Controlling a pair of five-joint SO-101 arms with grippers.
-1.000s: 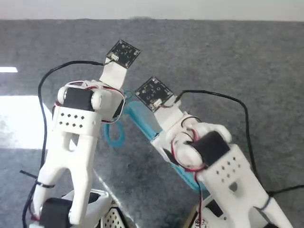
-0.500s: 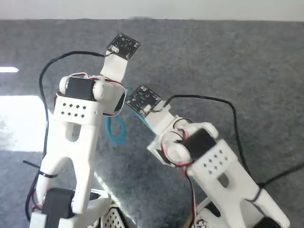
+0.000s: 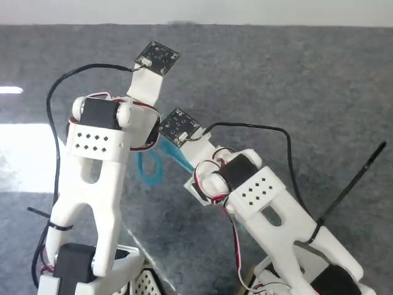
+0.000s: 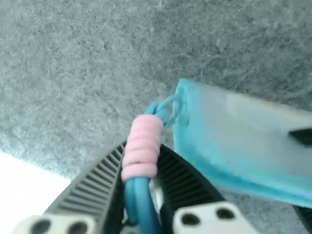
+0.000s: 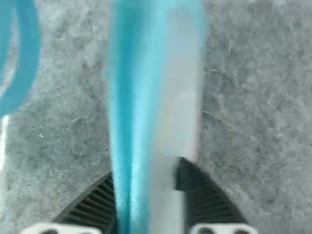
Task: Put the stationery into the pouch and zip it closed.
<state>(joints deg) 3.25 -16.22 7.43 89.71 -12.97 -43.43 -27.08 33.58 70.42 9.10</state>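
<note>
Left wrist view, nearest first: the left gripper (image 4: 141, 163) is clamped on a blue cord (image 4: 139, 202), its two ribbed jaws pressing in from either side. A pink sleeve (image 4: 142, 146) wraps the cord just past the fingertips. Beyond the sleeve the cord is tied to the corner of the light blue pouch (image 4: 234, 141), which stretches away to one side. The grey felt table (image 4: 73, 58) lies behind it.

In the right wrist view, the right gripper (image 5: 146, 180) is closing on the pouch (image 5: 151, 73), which runs straight out from between the jaws and is seen nearly edge-on. A loop of the cord (image 5: 27, 53) hangs beside it over the table (image 5: 253, 73). Whether the zip is open cannot be told.

From the high view, the left arm (image 3: 98, 147) and the right arm (image 3: 258, 190) lean toward each other over the table (image 3: 295, 74). A strip of the pouch (image 3: 175, 155) shows between their wrists, with the cord (image 3: 147, 172) looping just beside it under the left arm. A white patch (image 3: 24, 160) lies on the table beyond that arm.
</note>
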